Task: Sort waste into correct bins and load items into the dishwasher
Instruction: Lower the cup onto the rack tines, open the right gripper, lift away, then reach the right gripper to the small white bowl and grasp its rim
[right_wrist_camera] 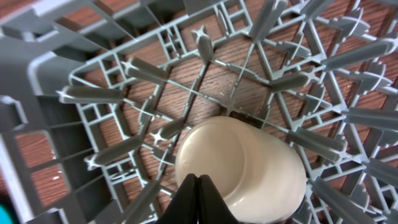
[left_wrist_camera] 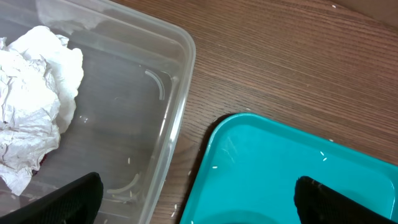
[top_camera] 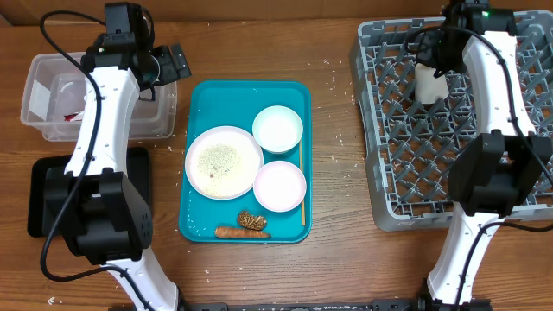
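From overhead, we judge the job partly done. The clear tub (top_camera: 52,131) holds a crumpled tissue (top_camera: 39,101) and a red wrapper (top_camera: 73,113), and one white cup (top_camera: 430,86) sits in the grey rack (top_camera: 389,177). Waiting on the teal tray (top_camera: 186,220) are the plate (top_camera: 223,161) with rice, two smaller dishes (top_camera: 277,129) (top_camera: 279,185), the chopsticks (top_camera: 302,186), a carrot piece (top_camera: 229,231) and a brown lump (top_camera: 252,221).

In the left wrist view, the left gripper (left_wrist_camera: 205,208) is spread wide and holds nothing. It hangs over the counter between the tub's corner and the teal tray, with the tissue off to its left.

In the right wrist view, the right gripper (right_wrist_camera: 198,186) is pressed together at the cup's near edge. The cup rests on its side among the pegs, and we cannot tell whether the gripper touches it.
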Action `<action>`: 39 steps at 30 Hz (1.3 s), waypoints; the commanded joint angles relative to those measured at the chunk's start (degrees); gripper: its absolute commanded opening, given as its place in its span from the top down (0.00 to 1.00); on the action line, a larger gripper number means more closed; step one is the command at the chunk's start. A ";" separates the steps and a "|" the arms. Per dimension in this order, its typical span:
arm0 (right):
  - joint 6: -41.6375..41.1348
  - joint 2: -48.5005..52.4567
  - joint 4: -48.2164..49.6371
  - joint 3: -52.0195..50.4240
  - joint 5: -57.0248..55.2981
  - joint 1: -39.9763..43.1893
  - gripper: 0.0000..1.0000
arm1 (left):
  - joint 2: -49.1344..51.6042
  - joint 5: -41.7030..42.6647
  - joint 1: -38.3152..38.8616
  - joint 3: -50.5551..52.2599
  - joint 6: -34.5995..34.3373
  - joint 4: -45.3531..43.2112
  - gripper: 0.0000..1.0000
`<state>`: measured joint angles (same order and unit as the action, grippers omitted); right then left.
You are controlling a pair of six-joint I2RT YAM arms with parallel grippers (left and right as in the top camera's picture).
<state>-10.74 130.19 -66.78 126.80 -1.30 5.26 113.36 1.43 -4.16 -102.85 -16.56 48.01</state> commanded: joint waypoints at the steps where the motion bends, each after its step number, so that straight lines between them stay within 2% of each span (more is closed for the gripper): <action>1: 0.74 2.40 0.24 1.40 -0.74 0.31 0.96 | -1.29 -0.15 0.07 -0.07 -0.81 -0.07 0.00; 8: 0.74 2.60 0.61 1.40 -4.00 0.31 0.96 | -1.29 -0.15 0.07 -0.07 -0.81 -0.07 0.00; 16: 0.72 2.14 -6.97 2.80 -14.23 0.31 0.96 | -1.29 -0.15 0.07 -0.07 -0.81 -0.04 0.00; 30: -1.92 1.77 -22.18 14.67 -13.18 0.31 0.96 | -1.29 -0.15 0.07 -0.07 -0.81 -0.07 0.00; 35: -0.87 -0.94 -26.10 20.00 1.29 0.15 0.96 | -1.29 -0.15 0.07 -0.07 -0.81 -0.07 0.00; 36: 1.49 -2.51 -26.67 21.00 12.85 -0.13 0.93 | -1.29 -0.15 0.07 -0.07 -0.81 -0.07 0.00; 37: 3.45 -3.19 -26.82 21.05 18.67 -0.46 0.89 | -1.29 -0.15 0.07 -0.07 -0.81 -0.07 0.00; 39: 8.11 -4.09 -27.32 21.05 29.24 -1.70 0.75 | -1.29 -0.15 0.07 -0.07 -0.81 -0.07 0.00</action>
<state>-9.32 130.93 -93.58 145.60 4.80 5.19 113.36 1.43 -4.16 -102.83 -16.58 48.01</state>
